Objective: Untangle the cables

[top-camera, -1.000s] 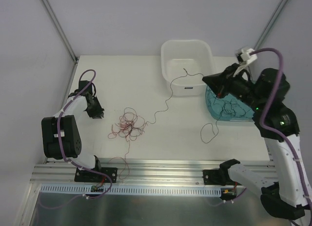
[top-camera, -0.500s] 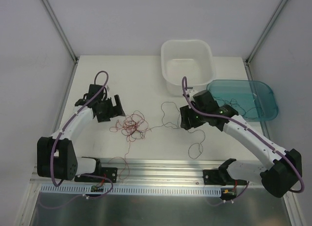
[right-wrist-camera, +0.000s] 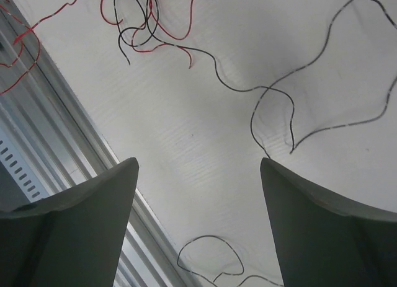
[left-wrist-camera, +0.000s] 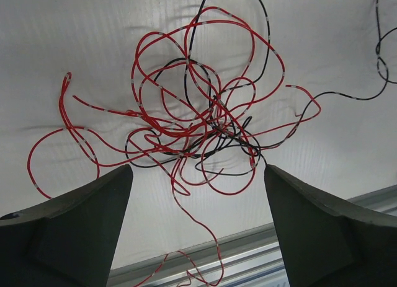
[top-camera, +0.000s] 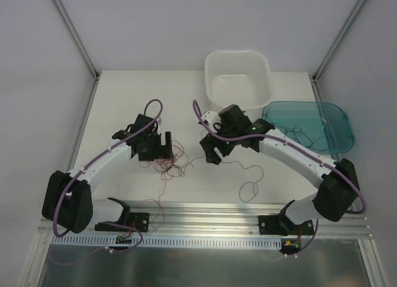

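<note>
The left claw (top-camera: 162, 144) stands wide apart and holds nothing. It hangs just above the tangle (top-camera: 170, 160) of red and black cables, and in its wrist view the tangle (left-wrist-camera: 198, 119) lies on the surface (top-camera: 124, 101) between the two fingers (left-wrist-camera: 80, 219) without touching them. The right claw (top-camera: 209, 152) is also spread wide and empty, over bare surface just right of the tangle, with a black strand (right-wrist-camera: 273, 107) below it.

A second ago the left claw was pinched together well left of the tangle; now it is over the tangle and parted. The right claw was then closed and raised by the tray (top-camera: 338, 110), with the black strand strung from there past the tub (top-camera: 236, 53) to the tangle. Now that arm is at mid-surface and the strand lies slack.

The tangle is a roughly round knot with no clear long axis. One red tail trails toward the near rail (top-camera: 205, 212). The black strand (top-camera: 239, 165) runs left to right from the tangle, ending in a loop at the near right. More thin cables lie in the tray.
</note>
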